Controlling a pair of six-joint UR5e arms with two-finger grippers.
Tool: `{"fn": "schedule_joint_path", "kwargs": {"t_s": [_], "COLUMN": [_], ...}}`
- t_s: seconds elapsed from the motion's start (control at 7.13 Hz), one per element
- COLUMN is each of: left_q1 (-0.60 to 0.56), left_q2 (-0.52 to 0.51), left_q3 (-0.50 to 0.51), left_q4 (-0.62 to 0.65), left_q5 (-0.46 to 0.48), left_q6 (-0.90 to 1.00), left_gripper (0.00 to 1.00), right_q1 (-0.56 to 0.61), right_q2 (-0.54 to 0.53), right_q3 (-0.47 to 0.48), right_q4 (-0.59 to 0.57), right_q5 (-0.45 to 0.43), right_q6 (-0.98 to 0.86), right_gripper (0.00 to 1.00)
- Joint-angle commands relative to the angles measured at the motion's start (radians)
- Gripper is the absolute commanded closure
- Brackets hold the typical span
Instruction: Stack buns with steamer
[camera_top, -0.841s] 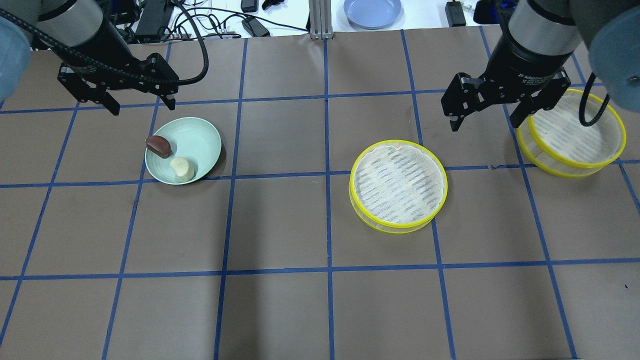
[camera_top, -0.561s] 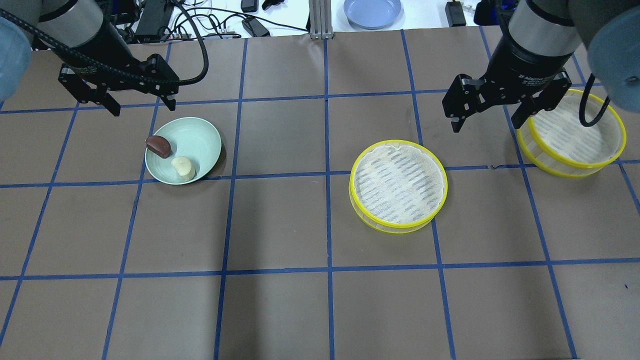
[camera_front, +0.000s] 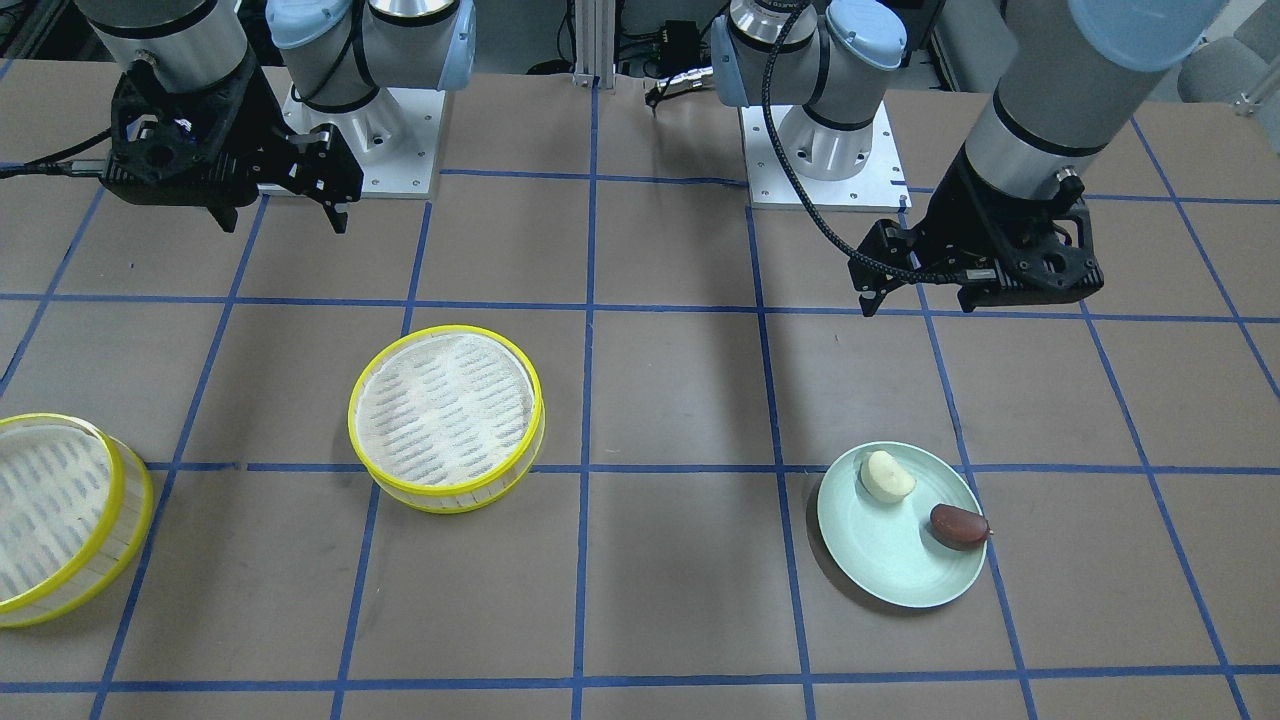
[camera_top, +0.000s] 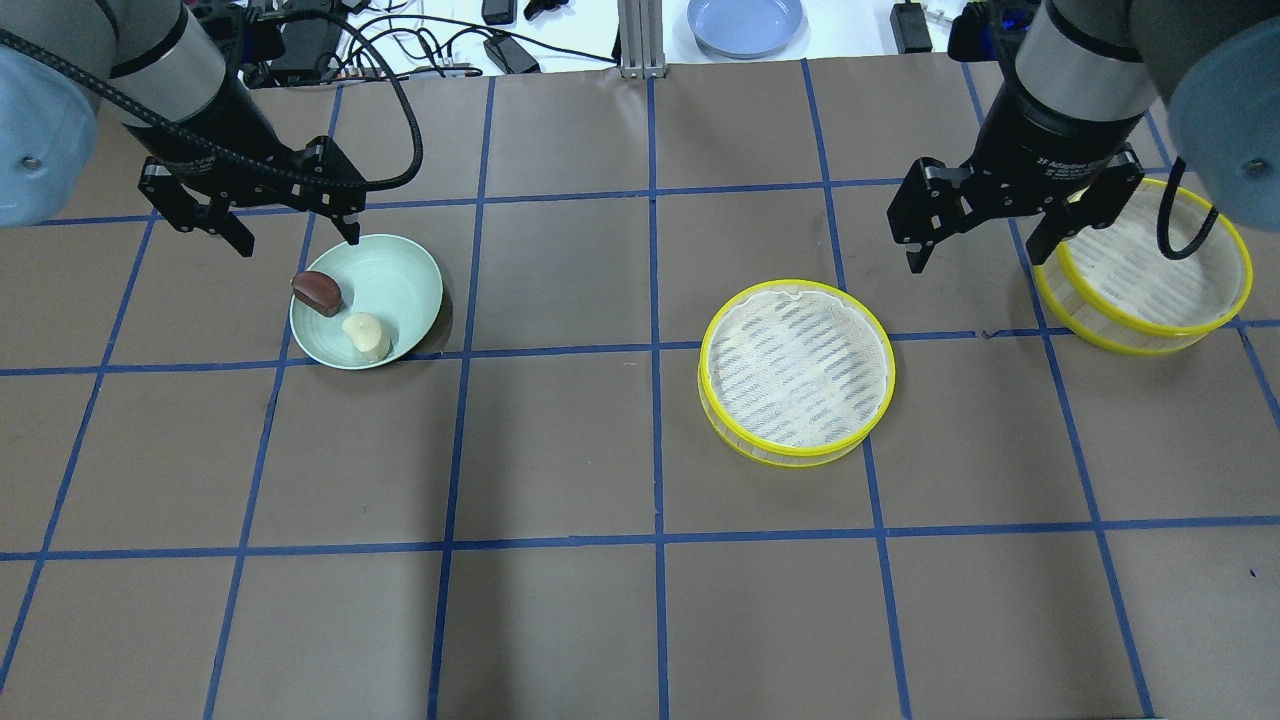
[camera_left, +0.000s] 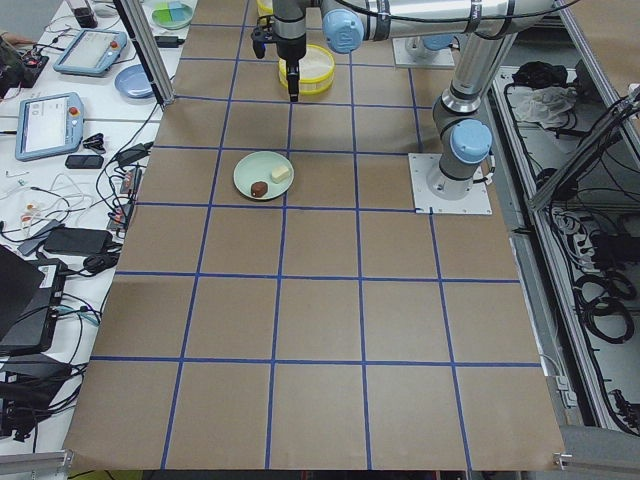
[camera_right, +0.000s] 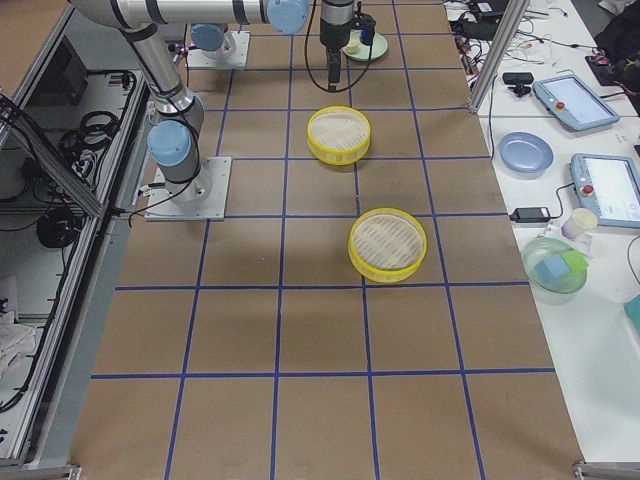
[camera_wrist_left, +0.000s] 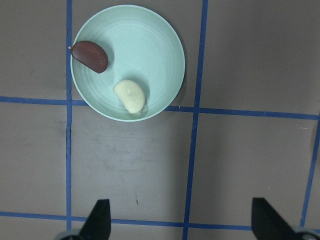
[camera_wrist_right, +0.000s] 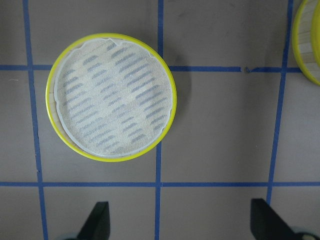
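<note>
A cream-white bun (camera_top: 365, 337) and a dark reddish-brown bun (camera_top: 316, 292) lie on a pale green plate (camera_top: 395, 285) at the left. My left gripper (camera_top: 298, 240) is open and empty, above the plate's far edge. The left wrist view shows both buns, the brown one (camera_wrist_left: 90, 56) and the cream one (camera_wrist_left: 130, 96). One steamer tray (camera_top: 797, 372) stands empty right of centre; the second tray (camera_top: 1150, 265) stands at the far right. My right gripper (camera_top: 975, 260) is open and empty between them, beyond the centre tray (camera_wrist_right: 111, 96).
A blue plate (camera_top: 745, 22), cables and power bricks (camera_top: 510, 50) lie past the table's far edge. The robot bases (camera_front: 820, 150) stand on the near side. The brown mat carries a blue tape grid.
My left gripper has come down slightly and still hangs over the green plate's far edge. My right gripper has shifted only slightly. The buns and trays have not moved.
</note>
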Motion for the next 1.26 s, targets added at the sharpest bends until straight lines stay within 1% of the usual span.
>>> {"fn": "schedule_joint_path", "kwargs": {"t_s": [0.0, 0.14, 0.28, 0.42, 0.56, 0.7, 0.84, 0.98, 1.12], "left_q1": [0.01, 0.012, 0.017, 0.018, 0.029, 0.043, 0.059, 0.09, 0.104], "left_q2": [-0.05, -0.083, -0.123, -0.15, -0.189, -0.243, -0.284, -0.327, -0.361], "left_q3": [-0.047, -0.099, -0.132, -0.143, -0.144, -0.146, -0.146, -0.144, -0.138], "left_q4": [0.092, 0.225, 0.275, 0.274, 0.274, 0.273, 0.271, 0.277, 0.279], "left_q5": [-0.003, 0.0, 0.005, 0.01, 0.011, 0.011, 0.013, 0.011, 0.002], "left_q6": [0.039, 0.091, 0.139, 0.179, 0.187, 0.179, 0.177, 0.171, 0.168], "left_gripper": [0.0, 0.0, 0.0, 0.0, 0.0, 0.0, 0.0, 0.0, 0.0], "right_q1": [-0.001, -0.009, -0.012, -0.01, -0.012, -0.033, -0.103, -0.191, -0.276], "right_q2": [-0.003, -0.001, 0.009, 0.043, 0.139, 0.19, 0.231, 0.288, 0.331], "right_q3": [0.003, -0.003, -0.006, 0.0, 0.0, 0.003, 0.006, 0.006, 0.004], "right_q4": [0.06, 0.083, 0.083, 0.077, 0.015, -0.059, -0.075, -0.166, -0.242], "right_q5": [-0.026, -0.029, -0.009, -0.003, -0.014, -0.021, -0.015, -0.026, -0.058], "right_q6": [0.006, 0.008, 0.008, 0.009, 0.003, -0.03, -0.107, -0.271, -0.411], "right_gripper": [0.0, 0.0, 0.0, 0.0, 0.01, 0.0, 0.0, 0.0, 0.0]}}
